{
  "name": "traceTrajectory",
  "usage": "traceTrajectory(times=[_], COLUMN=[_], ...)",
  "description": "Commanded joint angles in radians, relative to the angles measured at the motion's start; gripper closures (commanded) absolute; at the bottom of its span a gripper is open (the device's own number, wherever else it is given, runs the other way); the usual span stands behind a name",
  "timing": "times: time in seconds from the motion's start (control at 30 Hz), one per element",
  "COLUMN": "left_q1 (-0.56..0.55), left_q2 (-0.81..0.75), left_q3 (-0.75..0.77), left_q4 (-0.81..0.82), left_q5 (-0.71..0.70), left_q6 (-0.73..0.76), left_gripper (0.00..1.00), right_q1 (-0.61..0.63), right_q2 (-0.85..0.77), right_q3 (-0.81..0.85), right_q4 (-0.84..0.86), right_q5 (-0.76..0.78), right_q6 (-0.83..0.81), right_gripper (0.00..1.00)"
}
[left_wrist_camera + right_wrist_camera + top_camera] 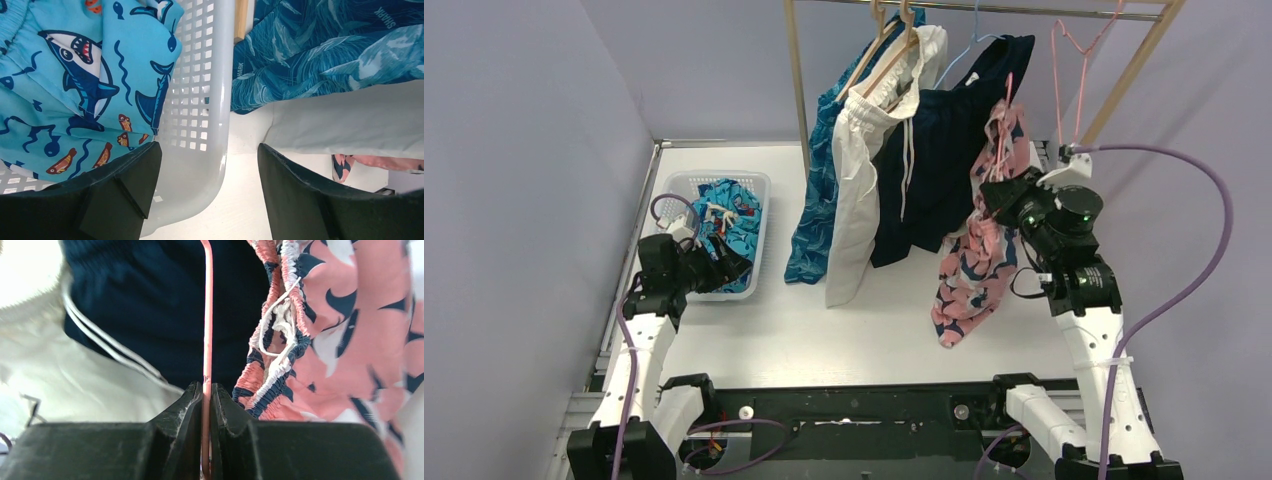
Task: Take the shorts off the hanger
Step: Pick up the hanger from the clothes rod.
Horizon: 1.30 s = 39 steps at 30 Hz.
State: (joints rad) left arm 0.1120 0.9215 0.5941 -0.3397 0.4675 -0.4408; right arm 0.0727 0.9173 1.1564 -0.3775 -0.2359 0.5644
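Your right jaws are clamped on the pink hanger point(206, 315) beside the floral shorts point(350, 340), while your left jaws stand wide, gripping nothing, astride the basket point(200, 100) wall.

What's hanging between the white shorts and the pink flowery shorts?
The navy shorts hang between the white shorts and the pink shorts. The top view shows this.

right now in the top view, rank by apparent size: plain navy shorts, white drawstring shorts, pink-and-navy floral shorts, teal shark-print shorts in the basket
1. plain navy shorts
2. white drawstring shorts and pink-and-navy floral shorts: too alike to rank
3. teal shark-print shorts, bunched in the white plastic basket and lower than the hanging pairs, so true size unsure
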Motion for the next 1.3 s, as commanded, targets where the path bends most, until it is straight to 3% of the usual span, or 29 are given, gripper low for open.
traceTrajectory(times=[0.0, 0.17, 0.27, 0.63, 0.83, 0.9, 1.07, 1.27], left_q1=[-0.020, -0.097, -0.221, -0.966, -1.312, -1.362, -1.369, -1.362], left_q2=[-0.066, -0.121, -0.137, -0.132, 0.096, 0.176, 0.321, 0.518], left_q3=[0.017, 0.030, 0.043, 0.115, 0.246, 0.310, 0.415, 0.594], left_q4=[0.040, 0.011, 0.006, 0.059, 0.227, 0.284, 0.427, 0.465], left_q5=[-0.033, -0.106, -0.183, -0.737, -0.910, -0.907, -0.800, -0.620], left_q6=[-0.004, -0.073, -0.126, -0.354, -0.307, -0.269, -0.237, -0.182], left_gripper=[0.30, 0.38, 0.38, 0.38, 0.35, 0.32, 0.28, 0.27], right_q1=[0.001, 0.002, 0.002, 0.008, 0.012, 0.014, 0.019, 0.020], right_q2=[-0.089, -0.221, -0.276, -0.243, -0.241, -0.242, -0.251, -0.252], right_q3=[-0.118, -0.272, -0.347, -0.414, -0.452, -0.462, -0.490, -0.492], right_q4=[-0.030, -0.065, -0.061, -0.010, 0.015, 0.015, 0.011, 0.030], right_q5=[-0.108, -0.110, -0.111, -0.160, -0.169, -0.172, -0.165, -0.156], right_q6=[0.105, 0.205, 0.252, 0.321, 0.354, 0.358, 0.364, 0.386], right_gripper=[1.00, 1.00, 1.00, 1.00, 1.00, 1.00, 1.00, 1.00])
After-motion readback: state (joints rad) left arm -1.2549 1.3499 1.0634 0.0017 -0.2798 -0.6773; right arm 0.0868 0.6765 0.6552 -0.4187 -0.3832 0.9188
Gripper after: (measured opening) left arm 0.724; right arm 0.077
